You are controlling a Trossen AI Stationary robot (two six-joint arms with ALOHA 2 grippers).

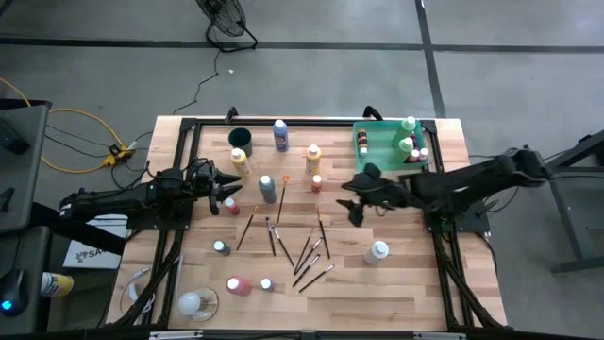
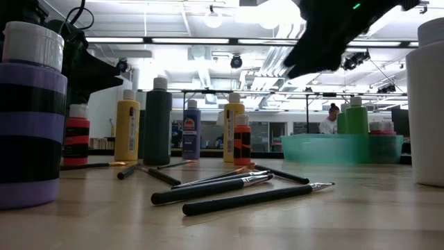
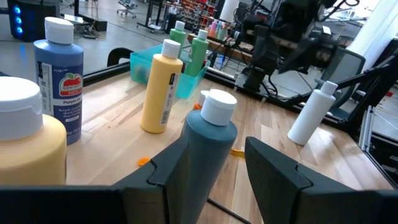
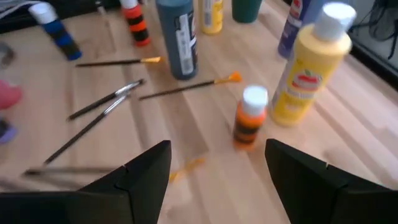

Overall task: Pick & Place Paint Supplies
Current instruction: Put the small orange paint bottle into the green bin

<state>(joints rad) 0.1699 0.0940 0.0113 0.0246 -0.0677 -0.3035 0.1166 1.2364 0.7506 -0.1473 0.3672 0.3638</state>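
Paint bottles stand upright on the wooden table: a dark teal one [image 1: 268,187], two yellow ones [image 1: 312,158] [image 1: 242,161], a purple-blue one [image 1: 280,135], a small orange one [image 1: 316,183] and a white one [image 1: 377,251]. Several thin brushes [image 1: 307,253] lie flat at mid-table. My left gripper [image 1: 229,194] stays level and open at the left, a short way from the teal bottle [image 3: 208,143]. My right gripper [image 1: 351,200] hovers open above the table right of the orange bottle [image 4: 250,118], slanting down toward it, with nothing between its fingers [image 4: 149,168].
A translucent green tray [image 1: 377,142] at the far right holds green bottles [image 1: 408,127] and small ones. A dark round cup [image 1: 239,138] stands at the far left. Small bottles, a pink one [image 1: 238,284] among them, sit near the front edge.
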